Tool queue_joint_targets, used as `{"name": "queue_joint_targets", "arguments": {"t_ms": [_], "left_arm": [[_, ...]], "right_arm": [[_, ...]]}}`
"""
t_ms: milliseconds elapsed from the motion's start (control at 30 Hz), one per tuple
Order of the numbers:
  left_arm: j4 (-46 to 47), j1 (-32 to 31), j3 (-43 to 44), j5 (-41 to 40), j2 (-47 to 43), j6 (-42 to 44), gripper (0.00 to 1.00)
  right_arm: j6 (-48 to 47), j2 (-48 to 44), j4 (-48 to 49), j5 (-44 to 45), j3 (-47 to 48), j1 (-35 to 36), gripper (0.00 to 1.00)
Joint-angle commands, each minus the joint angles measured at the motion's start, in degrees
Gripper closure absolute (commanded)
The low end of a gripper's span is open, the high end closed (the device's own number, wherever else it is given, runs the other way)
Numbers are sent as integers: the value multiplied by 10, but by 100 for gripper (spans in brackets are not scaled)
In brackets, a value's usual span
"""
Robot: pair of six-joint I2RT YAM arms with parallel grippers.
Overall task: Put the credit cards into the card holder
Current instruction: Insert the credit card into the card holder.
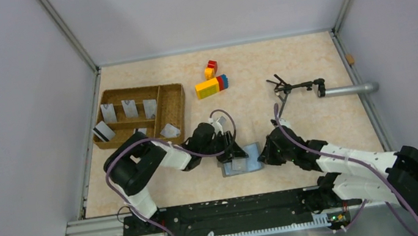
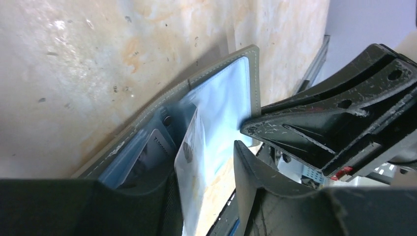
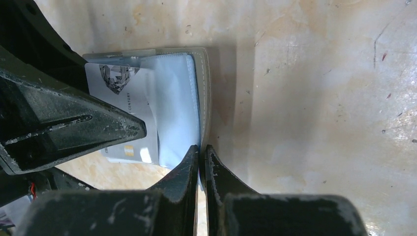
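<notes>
Your right gripper [image 3: 201,153] was pressed together on the card holder's [image 3: 205,88] edge, low centre in the top view. A credit card [image 2: 189,172] stood edgewise between your left gripper's [image 1: 228,152] fingers, long axis aimed into the open holder; whether they clamped it I couldn't tell.

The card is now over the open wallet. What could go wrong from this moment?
1. The thin silver-grey card between the fingers of the left gripper stands tilted on the open grey fold-over wallet; its corner may miss the pocket and slide across the blue panel.
2. The right gripper pinches only the wallet's rim; a hard push may pull it free, so that the wallet shifts.
3. Both grippers are very close and might collide.
</notes>
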Motion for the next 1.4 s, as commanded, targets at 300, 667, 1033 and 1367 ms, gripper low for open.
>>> {"name": "queue_joint_targets", "arguments": {"t_ms": [300, 667, 1033, 1367], "left_arm": [[-260, 2, 43, -93, -39, 108, 52], [-291, 3, 31, -87, -79, 101, 48], [-300, 2, 5, -91, -117, 83, 48], [-263, 3, -37, -82, -139, 46, 73]], "right_arm": [[2, -16, 0, 11, -3, 6, 100], [1, -16, -1, 11, -2, 7, 100], [1, -16, -1, 11, -4, 7, 100], [1, -16, -2, 12, -5, 6, 100]]}}
